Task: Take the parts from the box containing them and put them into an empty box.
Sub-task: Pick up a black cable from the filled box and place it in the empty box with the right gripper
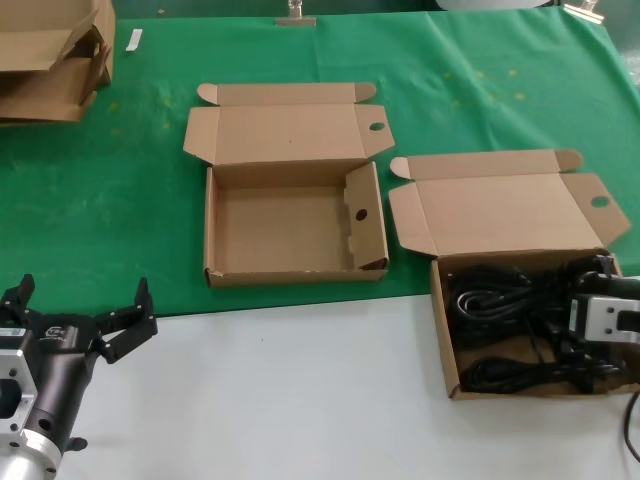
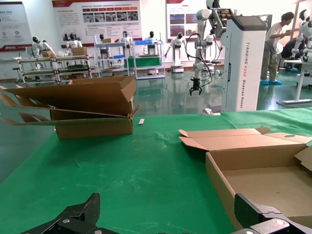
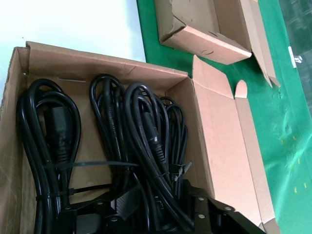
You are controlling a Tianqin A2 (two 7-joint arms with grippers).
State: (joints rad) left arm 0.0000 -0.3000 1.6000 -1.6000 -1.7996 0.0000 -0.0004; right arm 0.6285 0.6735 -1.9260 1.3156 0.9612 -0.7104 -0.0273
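The parts (image 1: pixel 500 300) are black power cords coiled in bundles (image 3: pixel 141 126). They lie in the box containing them (image 1: pixel 445 340), which sits on the right with its lid folded back; its plain wall (image 3: pixel 97 66) shows in the right wrist view. My right gripper (image 1: pixel 588 298) is down inside this box. Its fingers (image 3: pixel 162 204) stand on either side of one cord bundle, and the cords fill the gap between them. The empty box (image 1: pixel 290 275) sits in the middle on the green cloth, also seen from the wrists (image 2: pixel 219 180) (image 3: pixel 204 44). My left gripper (image 1: pixel 82 297) waits open at the near left (image 2: pixel 166 204).
A stack of open cardboard boxes (image 1: pixel 50 60) lies at the far left corner (image 2: pixel 92 105). Green cloth (image 1: pixel 120 200) covers the far part of the table and white tabletop (image 1: pixel 300 390) the near part. A metal clip (image 1: pixel 295 18) sits at the far edge.
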